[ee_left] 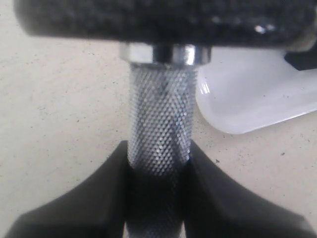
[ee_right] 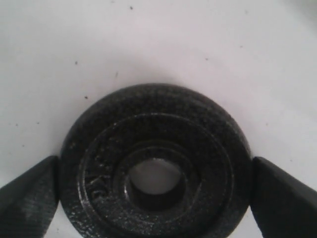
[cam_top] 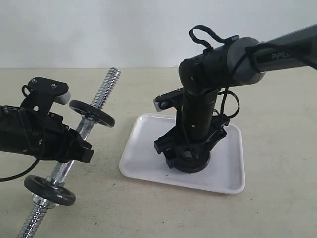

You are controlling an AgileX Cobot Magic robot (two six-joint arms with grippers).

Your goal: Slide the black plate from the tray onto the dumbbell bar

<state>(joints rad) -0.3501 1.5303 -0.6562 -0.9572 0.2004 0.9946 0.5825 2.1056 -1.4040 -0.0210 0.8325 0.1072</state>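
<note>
**A:** Outside camera. The left gripper (cam_top: 79, 148) is clamped on the knurled middle of the dumbbell bar (cam_top: 85, 128). The bar is tilted, with its free threaded end (cam_top: 110, 79) up and leaning toward the tray (cam_top: 141, 148). I cannot tell whether the low end rests on the table (cam_top: 277, 99). Two discs are on the bar already: the upper disc (cam_top: 92, 113) above the clamp and the lower disc (cam_top: 50, 190) below it.

**B:** And the black plate (cam_top: 190, 162)?

**A:** Flat on the tray, near its middle, under the right gripper (cam_top: 188, 154), which stands down over it.

**B:** Left wrist camera?

**A:** Both fingers (ee_left: 89, 208) are tight against the knurled dumbbell bar (ee_left: 159, 119), with no gap seen. The upper disc (ee_left: 163, 17) crosses the frame beyond them, with a tray (ee_left: 257, 99) corner behind.

**B:** Right wrist camera?

**A:** The black plate (ee_right: 156, 183) lies face up with its hole clear and white tray (ee_right: 148, 44) showing through it. The two pads (ee_right: 29, 198) touch opposite sides of the rim. The gripper is closed on the plate, which is not yet lifted.

**B:** Judgement for the step?

**A:**
- Lift straight up so the plate clears the tray's low wall.
- The hold is on a thin round edge, so the plate may pivot; move gently.
- Turn the plate until its hole faces the threaded end, in line with the bar's tilt.
- Feed it on slowly, because the coarse threads will likely catch a canted plate.
- The left arm should hold the bar rigid throughout.
</note>
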